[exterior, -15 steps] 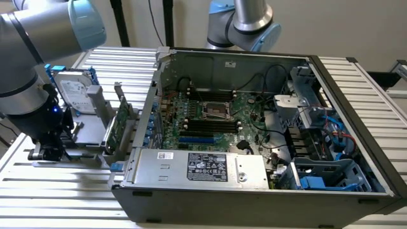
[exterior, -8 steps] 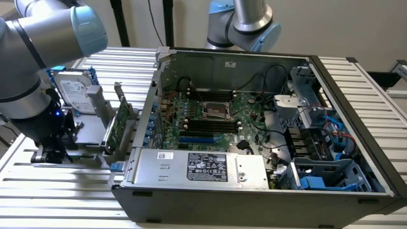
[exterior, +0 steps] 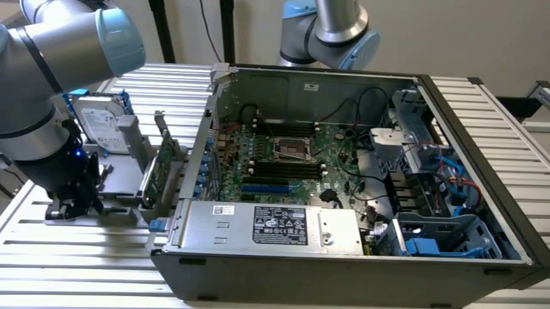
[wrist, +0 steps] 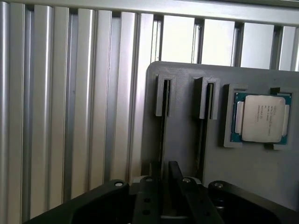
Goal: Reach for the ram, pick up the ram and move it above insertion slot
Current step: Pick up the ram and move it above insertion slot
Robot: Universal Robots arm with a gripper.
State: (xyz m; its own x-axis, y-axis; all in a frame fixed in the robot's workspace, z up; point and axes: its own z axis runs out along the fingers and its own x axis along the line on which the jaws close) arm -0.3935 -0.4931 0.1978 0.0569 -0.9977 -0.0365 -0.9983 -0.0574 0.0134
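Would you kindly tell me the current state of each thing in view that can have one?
computer case: open, side panel off.
hard drive: standing upright.
expansion card: standing upright on edge.
processor: lying flat in a recess of the gray holder.
ram: on edge in its slot, not lifted.
gripper: low over the ram's slot.

Gripper (wrist: 163, 171) above a slotted grey holder (wrist: 183, 116) with a processor (wrist: 261, 117), on slatted table (wrist: 70, 93)
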